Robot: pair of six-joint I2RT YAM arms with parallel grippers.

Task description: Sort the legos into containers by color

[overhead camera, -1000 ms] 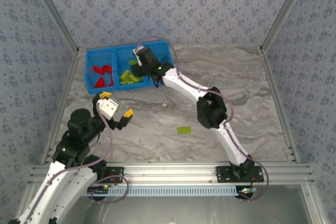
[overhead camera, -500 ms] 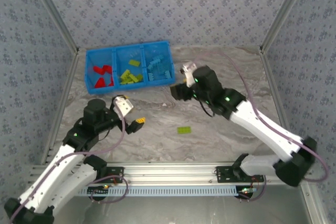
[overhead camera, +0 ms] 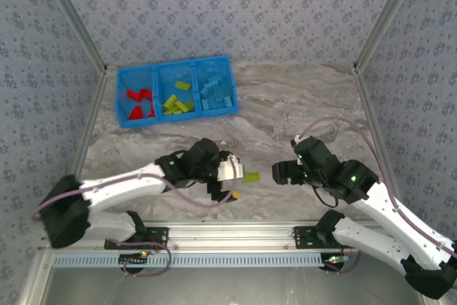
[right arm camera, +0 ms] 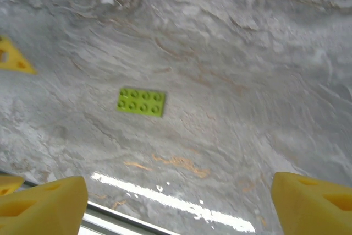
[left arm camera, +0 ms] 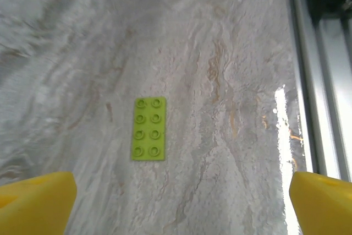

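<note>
Lime flat studded plastic lego (left arm camera: 148, 129), grey marbled table (left arm camera: 247, 53), three o'clock of spread left claw (left arm camera: 176, 207), apparently awaiting pickup; right claw (right arm camera: 176, 205) spread, empty.

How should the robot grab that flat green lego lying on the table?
Pinch the flat green lego across its narrow width, one finger on each long edge, coming straight down from above. It lies flat with its studs up, alone on the table, and is too thin to catch from the side. The open left tool is lined up that way.
</note>
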